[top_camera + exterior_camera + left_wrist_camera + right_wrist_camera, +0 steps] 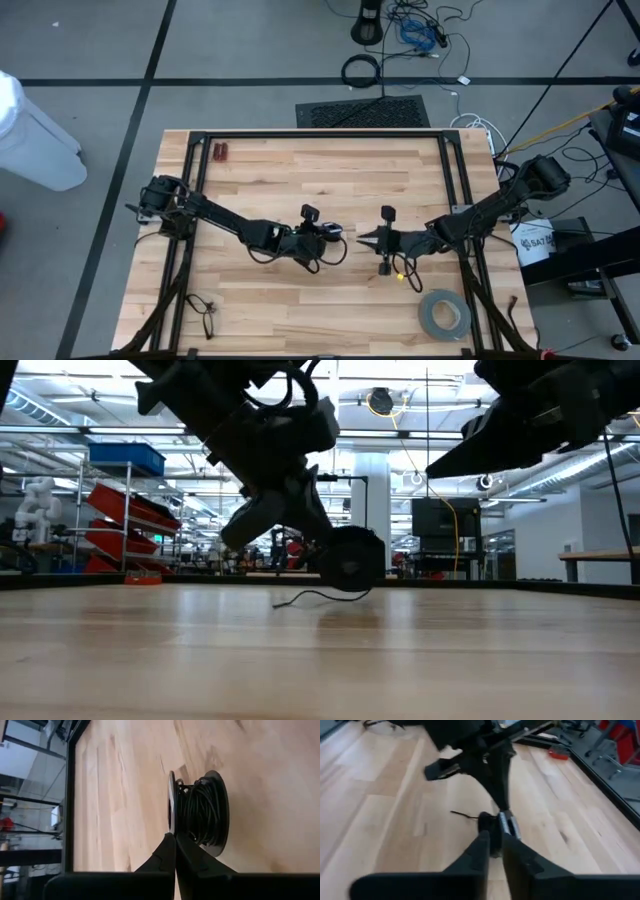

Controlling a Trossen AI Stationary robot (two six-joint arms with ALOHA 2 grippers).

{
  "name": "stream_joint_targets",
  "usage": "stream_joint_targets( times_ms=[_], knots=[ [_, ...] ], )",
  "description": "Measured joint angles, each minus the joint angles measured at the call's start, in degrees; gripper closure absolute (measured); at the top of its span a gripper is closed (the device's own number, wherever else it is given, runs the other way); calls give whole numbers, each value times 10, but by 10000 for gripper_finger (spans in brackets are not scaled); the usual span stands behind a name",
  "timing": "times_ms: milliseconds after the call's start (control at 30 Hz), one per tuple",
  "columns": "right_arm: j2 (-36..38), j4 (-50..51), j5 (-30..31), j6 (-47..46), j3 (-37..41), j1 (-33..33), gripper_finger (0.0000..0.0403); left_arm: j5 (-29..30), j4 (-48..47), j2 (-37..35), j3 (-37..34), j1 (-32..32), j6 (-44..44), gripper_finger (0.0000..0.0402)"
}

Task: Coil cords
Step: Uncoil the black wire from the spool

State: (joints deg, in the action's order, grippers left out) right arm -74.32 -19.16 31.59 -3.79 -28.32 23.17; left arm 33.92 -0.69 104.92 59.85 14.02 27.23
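Thin black cord wound on small black spool [202, 812] held near frame centre in high view, above pale wooden table [300, 310]. Left gripper [175, 837] pinching spool's rim, fingers closed on it. Right gripper [492, 840] hovering just right of spool, fingers narrowly apart, holding nothing. Loose cord tail [300, 598] trailing on wood — advisable: right gripper taking spool, left keeping spool steady.

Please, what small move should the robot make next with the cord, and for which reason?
Probably the right gripper should move in a little to take the spool. The left gripper is shut on the rim of the spool carrying the coiled cord, and only a short loose end trails on the table, so little seems left to wind.
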Motion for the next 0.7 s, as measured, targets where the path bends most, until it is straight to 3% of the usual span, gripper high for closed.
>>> stream_joint_targets(
  times_ms=[200,333,700],
  knots=[
    [-39,-9,-3,-23,0,-25,271,-13,0,0,3,0,-28,402],
    [-76,-39,-20,-21,0,-32,239,-24,1,0,3,0,-35,402],
    [-147,-136,-35,16,-1,-51,245,-46,4,0,3,7,-63,402]
  ],
)
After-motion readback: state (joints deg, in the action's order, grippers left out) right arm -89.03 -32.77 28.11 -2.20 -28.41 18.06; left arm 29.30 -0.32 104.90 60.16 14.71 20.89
